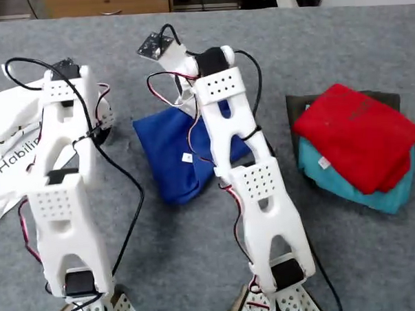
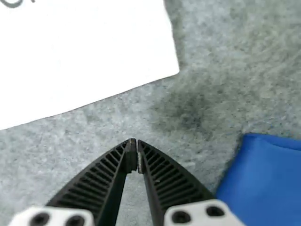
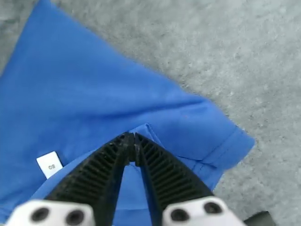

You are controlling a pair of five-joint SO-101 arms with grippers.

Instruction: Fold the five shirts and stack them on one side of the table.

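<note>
Blue shirt (image 1: 170, 160) is lying mid-table in your high view, white shirt (image 1: 7, 147) spreading under the left arm (image 1: 61, 196), red shirt (image 1: 358, 138) sitting stacked on teal shirt (image 1: 388, 192) at the right side. Left wrist: your left gripper (image 2: 132, 153) is hanging closed over grey table cover (image 2: 225, 70). Right wrist: your right gripper (image 3: 131, 143) is hanging closed, tips at the blue shirt, pinch unclear.

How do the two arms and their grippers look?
The left arm and right arm are white plastic shells with grids of small holes, black motors at joints, and loose black, red and white cables. The left gripper and right gripper have black, ribbed, tapering fingers on white bases.
</note>
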